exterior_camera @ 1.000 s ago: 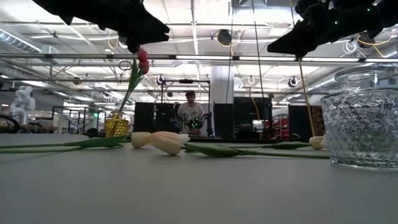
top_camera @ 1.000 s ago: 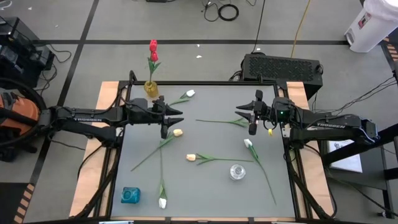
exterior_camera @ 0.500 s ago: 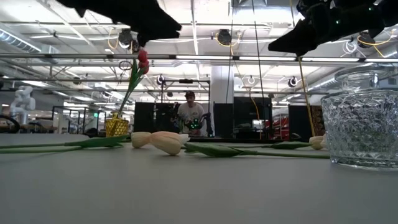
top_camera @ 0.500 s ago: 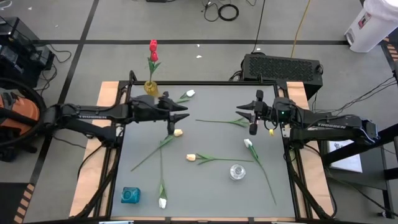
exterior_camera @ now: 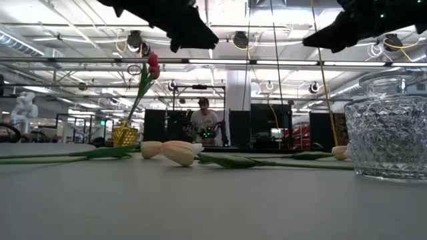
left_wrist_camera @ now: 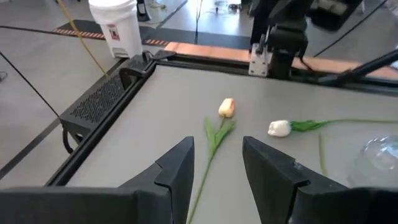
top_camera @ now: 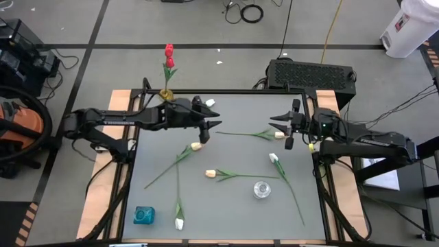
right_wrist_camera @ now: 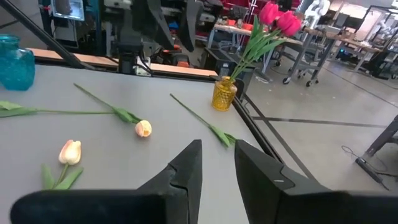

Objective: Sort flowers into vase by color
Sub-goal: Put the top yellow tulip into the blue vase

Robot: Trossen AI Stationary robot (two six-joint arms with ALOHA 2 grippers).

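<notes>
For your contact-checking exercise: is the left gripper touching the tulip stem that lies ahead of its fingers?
Apart. The left wrist view shows the left gripper open and empty, with bare table between its fingers and the cream-yellow tulip stem.

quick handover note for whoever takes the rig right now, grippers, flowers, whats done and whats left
Left gripper: open, empty, above the table's back middle, near the tulip lying there.
Right gripper: open, empty, over that tulip's head end.
Done: red tulips stand in the yellow vase at the back left corner.
Left: six pale tulips lie loose on the table. The blue vase at front left holds no flowers; the clear glass vase at front right looks empty too.
</notes>
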